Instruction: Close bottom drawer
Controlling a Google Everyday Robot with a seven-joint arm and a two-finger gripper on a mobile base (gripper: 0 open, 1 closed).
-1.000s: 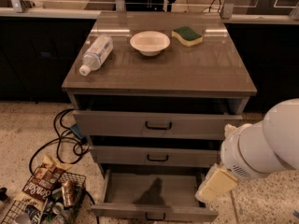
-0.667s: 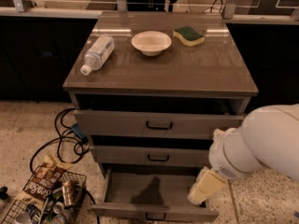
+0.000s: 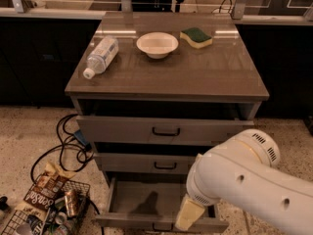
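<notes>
The bottom drawer (image 3: 139, 199) of the grey cabinet (image 3: 166, 77) stands pulled out, its shallow grey tray bare and showing the arm's shadow. Its flat front runs along the lower edge of the view with a small black handle (image 3: 161, 227). My gripper (image 3: 189, 213), a cream-coloured piece at the end of the bulky white arm (image 3: 244, 180), hangs over the right part of the drawer, overlapping its front and right of the handle. The arm hides part of the drawer's right side.
The middle drawer (image 3: 146, 163) and top drawer (image 3: 164, 129) sit slightly out. On top lie a plastic bottle (image 3: 100, 56), a white bowl (image 3: 157, 44) and a sponge (image 3: 196, 36). Black cables (image 3: 68, 146) and a wire basket of snacks (image 3: 46, 209) lie on the floor at left.
The white arm has swung left from the right edge, carrying the gripper leftwards over the open bottom drawer toward its handle. The drawer has stayed open.
</notes>
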